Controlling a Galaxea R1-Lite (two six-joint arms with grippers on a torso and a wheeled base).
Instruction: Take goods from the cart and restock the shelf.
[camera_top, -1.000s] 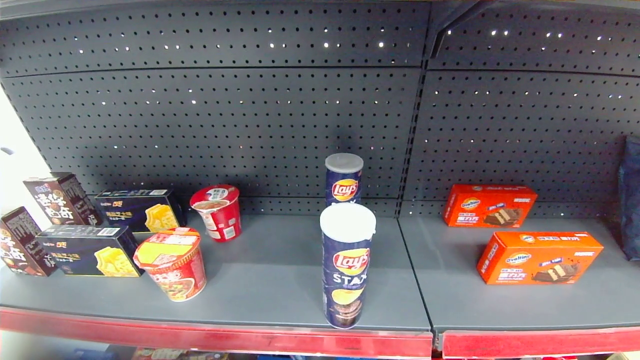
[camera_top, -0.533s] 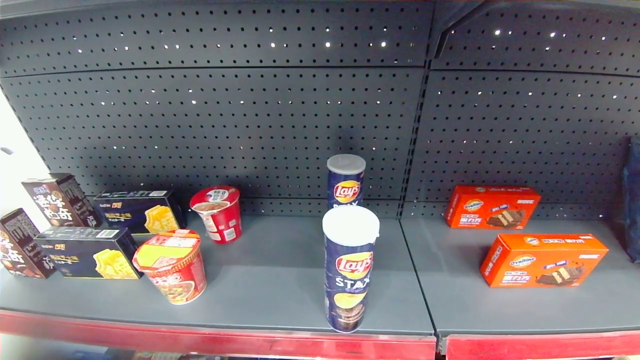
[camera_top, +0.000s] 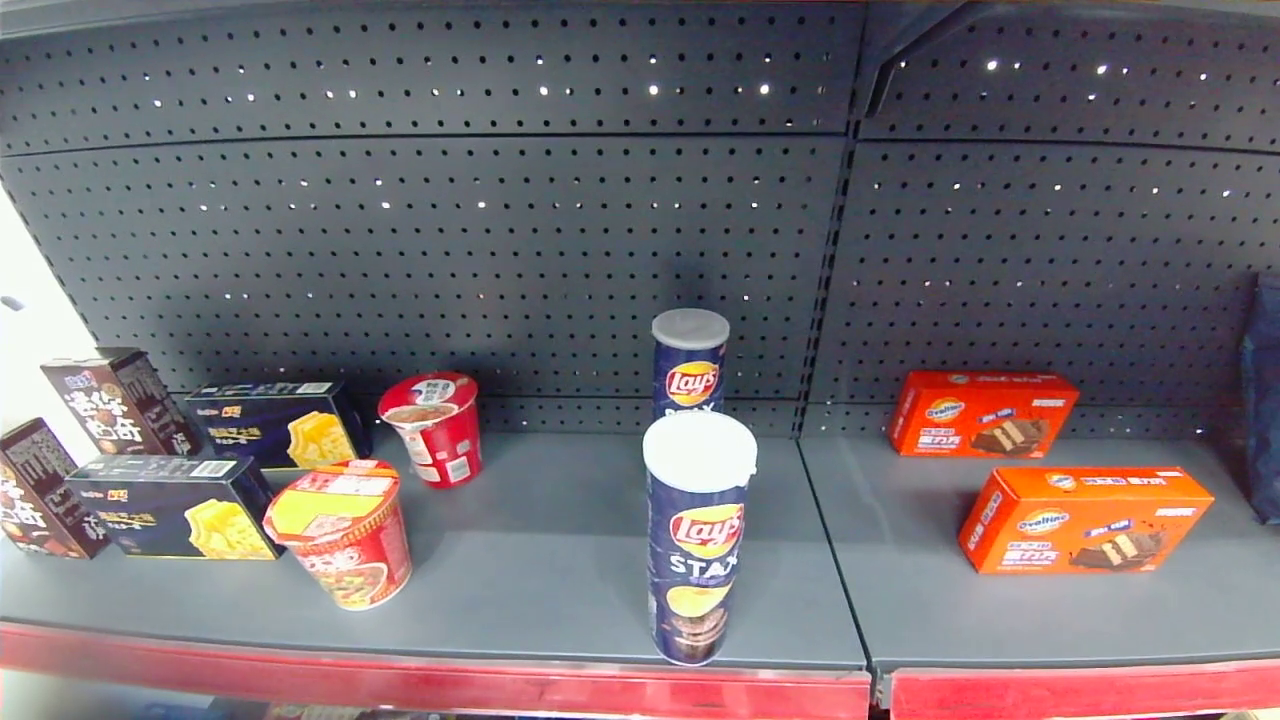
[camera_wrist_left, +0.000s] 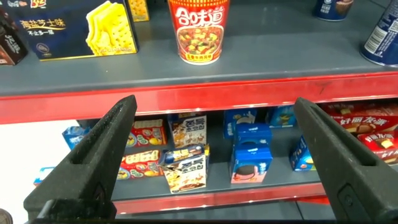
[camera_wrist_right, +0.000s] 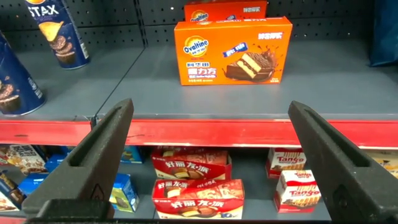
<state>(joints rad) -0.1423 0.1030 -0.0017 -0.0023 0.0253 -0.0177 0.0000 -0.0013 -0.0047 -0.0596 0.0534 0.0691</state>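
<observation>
On the grey shelf (camera_top: 560, 560) stand two blue chip cans, one at the front (camera_top: 697, 535) and one behind it (camera_top: 689, 362). Two red noodle cups (camera_top: 345, 530) (camera_top: 437, 425) sit left of them, then dark biscuit boxes (camera_top: 170, 505). Two orange wafer boxes (camera_top: 1085, 518) (camera_top: 980, 412) lie on the right section. My left gripper (camera_wrist_left: 214, 162) is open, held below the red shelf lip (camera_wrist_left: 205, 93), in front of a noodle cup (camera_wrist_left: 198, 30). My right gripper (camera_wrist_right: 211, 165) is open too, facing the orange box (camera_wrist_right: 233, 51), with nothing between its fingers.
A lower shelf holds several small snack boxes (camera_wrist_left: 186, 168) and red cake boxes (camera_wrist_right: 193, 168). A dark blue bag (camera_top: 1262, 400) leans at the far right. A perforated dark back panel (camera_top: 450, 250) closes the shelf behind. Bare shelf lies between the cups and the cans.
The head view has barely changed from a second ago. The goods on the shelf have not moved.
</observation>
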